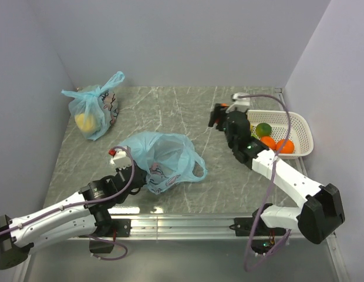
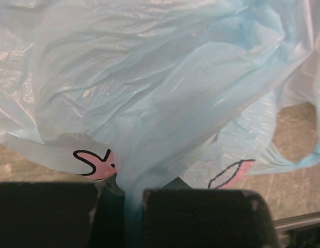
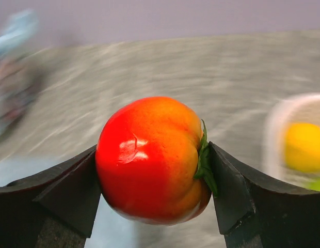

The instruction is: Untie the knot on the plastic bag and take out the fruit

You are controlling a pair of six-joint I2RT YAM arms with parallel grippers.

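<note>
a lab test booth: plain lilac walls (image 1: pixel 170 41) boxing a marble-print table (image 1: pixel 170 111)

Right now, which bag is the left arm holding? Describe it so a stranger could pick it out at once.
On the grey table, look near the front edge, left of centre: the left gripper pinches a light-blue plastic bag there. It lies open and slack, unlike the knotted blue bag in the far left corner, which shows a yellow lump inside.
</note>
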